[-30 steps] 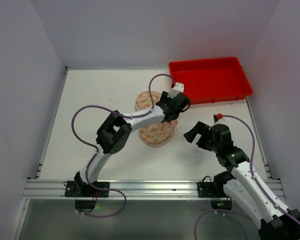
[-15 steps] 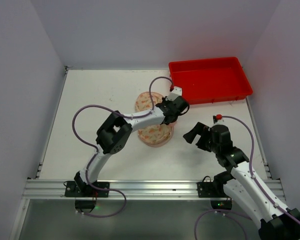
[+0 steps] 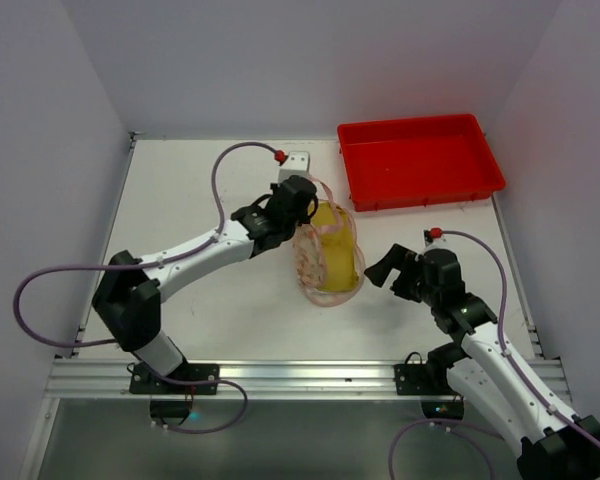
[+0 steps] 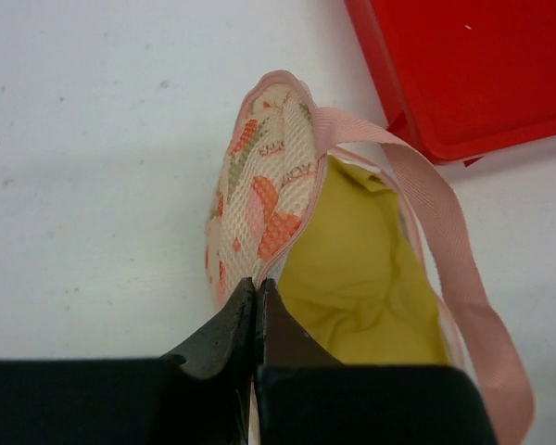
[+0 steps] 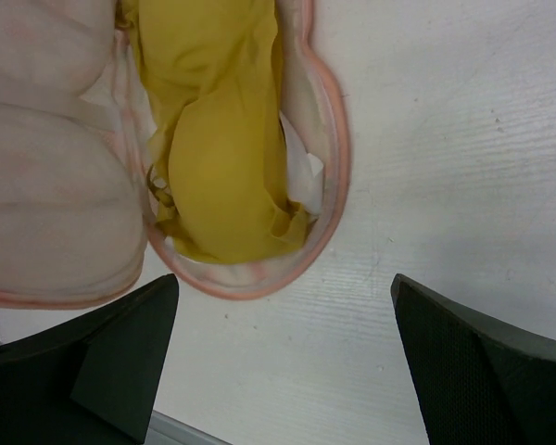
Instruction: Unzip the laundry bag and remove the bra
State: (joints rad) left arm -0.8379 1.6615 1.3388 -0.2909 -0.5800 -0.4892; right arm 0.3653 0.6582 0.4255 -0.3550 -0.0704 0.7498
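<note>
Nearest: right fingers (image 5: 111,357) spread wide with nothing in them, hovering low over the tabletop (image 5: 445,167) just beside the near end of the laundry bag (image 3: 327,293). The bag lies mid-tabletop between the two arms. Zip reads as already open: the floral flap (image 4: 259,185) stands up on edge and the other half lies flat on the tabletop. The bra (image 5: 218,158) is yellow and bunched. It sits in the flat half in plain view, not yet out. Pink edging (image 5: 334,158) rings that half. A loose pink strap (image 4: 445,222) runs along the bag's side toward the tray.

Past the bag: left fingers (image 4: 224,336) are pinched shut on the rim of the flap, holding it up so the bag gapes.

Farthest: red tray (image 3: 420,160) at back right, apart from the bag.

Step, my read: unzipping looks done and this is the removal part, with one arm holding the bag open for the other.

Next move calls for the right fingers to drop into the open half and close on a fold of yellow fabric only, not mesh, edging or strap. Then lift up and away from the bag.

Risks: the soft bra may snag on the rim, and the light bag may come along with it.
</note>
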